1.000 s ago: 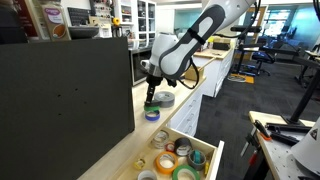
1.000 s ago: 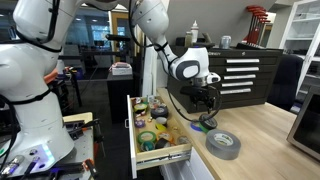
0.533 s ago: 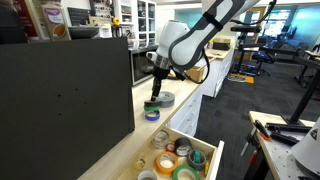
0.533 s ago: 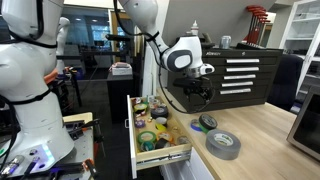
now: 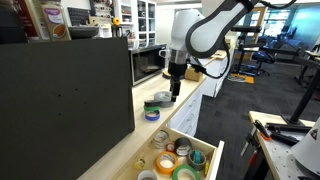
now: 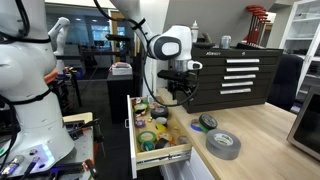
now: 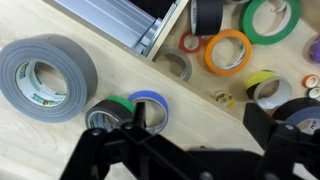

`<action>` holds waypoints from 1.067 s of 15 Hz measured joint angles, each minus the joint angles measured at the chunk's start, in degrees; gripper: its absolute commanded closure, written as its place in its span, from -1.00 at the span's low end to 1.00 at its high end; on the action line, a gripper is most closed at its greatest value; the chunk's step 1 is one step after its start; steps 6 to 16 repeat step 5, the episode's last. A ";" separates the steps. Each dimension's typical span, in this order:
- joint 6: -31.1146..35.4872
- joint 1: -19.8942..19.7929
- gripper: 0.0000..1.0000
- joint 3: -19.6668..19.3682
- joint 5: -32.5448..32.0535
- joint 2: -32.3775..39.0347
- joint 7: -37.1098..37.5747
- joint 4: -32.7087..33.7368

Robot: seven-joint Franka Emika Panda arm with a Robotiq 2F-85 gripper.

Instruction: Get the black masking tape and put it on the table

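A black masking tape roll (image 7: 98, 117) lies flat on top of a green roll on the beige table (image 7: 120, 55), next to a blue roll (image 7: 150, 101). My gripper's body partly covers it in the wrist view. It shows as a dark roll in an exterior view (image 6: 206, 121). My gripper (image 7: 200, 125) is open and empty. It hangs well above the table in both exterior views (image 5: 174, 94) (image 6: 178, 97), off to the side of the rolls and apart from them.
A wide grey roll (image 7: 45, 75) (image 6: 223, 144) lies beside the small rolls. An open drawer (image 6: 160, 150) (image 5: 200, 150) holds several tape rolls, including other black ones (image 7: 210, 15). A big black panel (image 5: 65, 95) stands along the table.
My gripper was low over the small rolls a second ago. It has since lifted up and moved away from them, empty, with the black roll left on the green roll.
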 measured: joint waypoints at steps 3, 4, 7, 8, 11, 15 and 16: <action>-5.18 0.67 -1.00 -0.45 -0.02 -3.68 0.75 -1.96; -5.44 0.78 -1.00 -0.47 0.03 -4.12 0.77 -2.16; -5.40 0.84 -1.00 -0.48 0.04 -4.06 0.76 -2.15; -5.40 0.84 -1.00 -0.48 0.04 -4.06 0.76 -2.15; -5.40 0.84 -1.00 -0.48 0.04 -4.06 0.76 -2.15; -5.40 0.84 -1.00 -0.48 0.04 -4.06 0.76 -2.15; -5.40 0.84 -1.00 -0.48 0.04 -4.06 0.76 -2.15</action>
